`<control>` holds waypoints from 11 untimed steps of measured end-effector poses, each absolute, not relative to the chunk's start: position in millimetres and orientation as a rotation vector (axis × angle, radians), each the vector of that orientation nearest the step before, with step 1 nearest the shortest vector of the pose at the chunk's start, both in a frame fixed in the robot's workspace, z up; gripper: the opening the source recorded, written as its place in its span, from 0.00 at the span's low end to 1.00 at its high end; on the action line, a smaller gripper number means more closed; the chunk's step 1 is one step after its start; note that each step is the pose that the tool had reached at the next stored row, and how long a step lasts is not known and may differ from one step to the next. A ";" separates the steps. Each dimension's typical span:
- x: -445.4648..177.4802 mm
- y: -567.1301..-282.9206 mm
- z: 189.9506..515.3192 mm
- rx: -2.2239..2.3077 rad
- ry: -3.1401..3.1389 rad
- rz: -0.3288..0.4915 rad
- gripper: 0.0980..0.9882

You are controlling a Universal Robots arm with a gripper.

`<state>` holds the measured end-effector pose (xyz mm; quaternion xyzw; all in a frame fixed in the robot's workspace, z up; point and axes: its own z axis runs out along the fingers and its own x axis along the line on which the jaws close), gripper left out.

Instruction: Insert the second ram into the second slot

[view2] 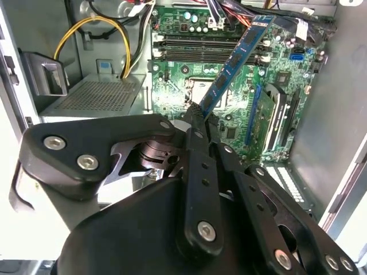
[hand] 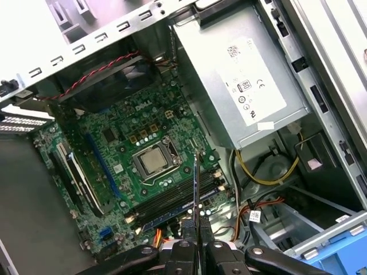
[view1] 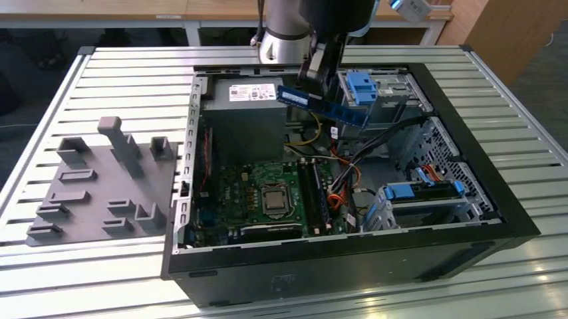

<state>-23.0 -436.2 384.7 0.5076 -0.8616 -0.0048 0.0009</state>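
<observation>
My gripper (view1: 312, 78) is shut on the middle of the second ram (view1: 324, 106), a long dark-blue stick with dark chips. It hangs tilted in the air over the open computer case, above the power supply's edge and clear of the board. In the second wrist view the ram (view2: 235, 57) slants out from the gripper (view2: 198, 117) across the green motherboard. In the first wrist view the ram (hand: 195, 183) shows edge-on, over the memory slots (hand: 172, 203) beside the processor socket (hand: 152, 161). The slots (view1: 317, 193) lie well below it.
A grey power supply (view1: 244, 113) fills the case's far corner. Bright blue drive brackets (view1: 364, 86) (view1: 422, 189) stand on the exterior view's right, with loose cables (view1: 342, 174) between them and the board. A grey parts fixture (view1: 98, 186) sits outside the case's left wall (view1: 191, 166).
</observation>
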 end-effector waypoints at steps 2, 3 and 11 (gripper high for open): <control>-23.0 -436.2 384.6 1.571 -2.718 -0.014 0.04; -23.0 -436.2 384.6 1.560 -2.725 -0.014 0.04; -23.0 -436.2 384.4 1.476 -2.771 -0.014 0.04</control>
